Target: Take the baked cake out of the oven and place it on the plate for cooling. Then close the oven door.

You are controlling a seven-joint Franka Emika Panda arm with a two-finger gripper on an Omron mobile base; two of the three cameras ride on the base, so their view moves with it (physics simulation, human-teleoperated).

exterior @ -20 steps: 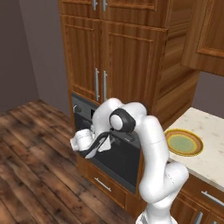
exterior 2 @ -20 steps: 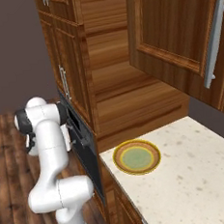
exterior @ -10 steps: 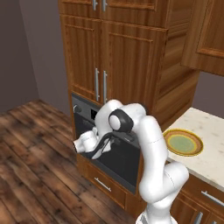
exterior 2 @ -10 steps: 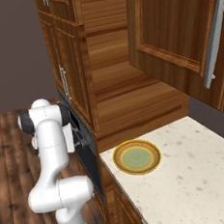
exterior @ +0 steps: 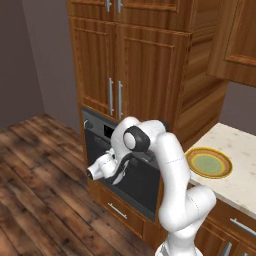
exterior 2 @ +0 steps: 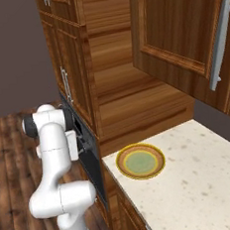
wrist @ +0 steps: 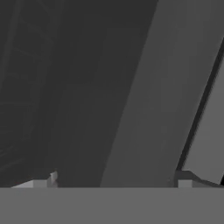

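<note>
A: Where is the step judged to stand?

B: The oven door (exterior: 131,172) is seen shut against the oven (exterior: 117,150), so the opening of it is taken as the step in hand. The baked cake cannot be made out; it is presumed to lie behind the closed door. The plate (exterior: 209,162) is set on the pale surface (exterior 2: 203,178), just to the right of the oven and well apart from the hand.

A: And the gripper (exterior: 116,175)?

B: It is held low in front of the door's dark window, at the end of the bent white arm (exterior: 165,165). The fingers (wrist: 51,178) are spread wide, and nothing is pinched between them. From the hand view, the dark panel is seen very close, at a tilt.

A: How should the opening be done well?

B: The bar handle should be found first; its exact place relative to the fingers cannot be told from these views. The fingers should be brought around the bar squarely, then pressed together before any pull. Since the door drops down, the pull is best made outward and downward along its arc, not straight back. Room should be left for the door to fall clear of the arm.
</note>
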